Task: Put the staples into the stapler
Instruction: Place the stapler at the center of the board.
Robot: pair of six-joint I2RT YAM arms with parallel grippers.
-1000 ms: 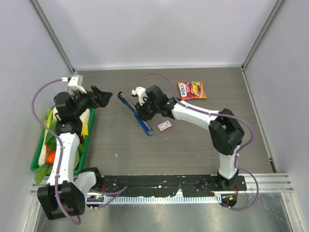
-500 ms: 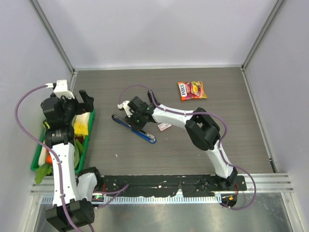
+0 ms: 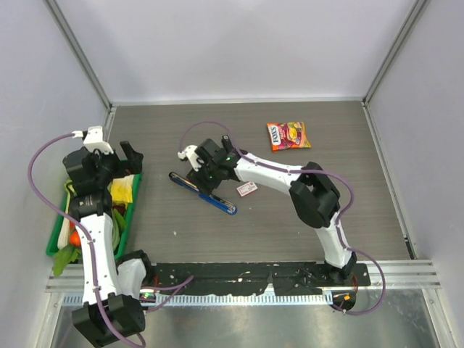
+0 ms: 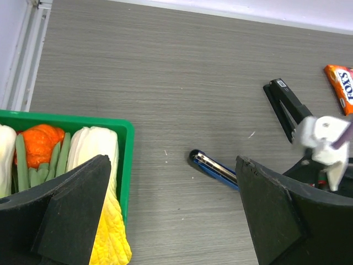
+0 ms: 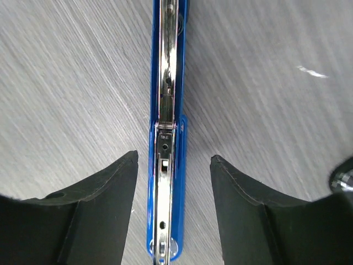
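Two staplers show, one blue and one black. A long blue body with a chrome staple channel [image 5: 167, 110] lies flat on the table [image 3: 204, 194]. The separate black stapler [image 4: 284, 105] shows behind the right wrist's white mount. My right gripper [image 5: 174, 160] is open, one finger on each side of the blue body with a gap on both sides; in the top view it hovers over that body's left half [image 3: 201, 176]. A small white-and-red box [image 3: 247, 189] lies just right of the blue body; loose staples are not in view. My left gripper [image 4: 172, 160] hangs open and empty over the tray's edge.
A green tray [image 3: 54, 239] of toy vegetables sits at the left edge under the left arm. An orange snack bag [image 3: 288, 135] lies at the back right. Side walls and rails close in the table.
The right gripper swung the blue body left into a flatter diagonal, then opened off it. The left arm drew back over the tray, still open.
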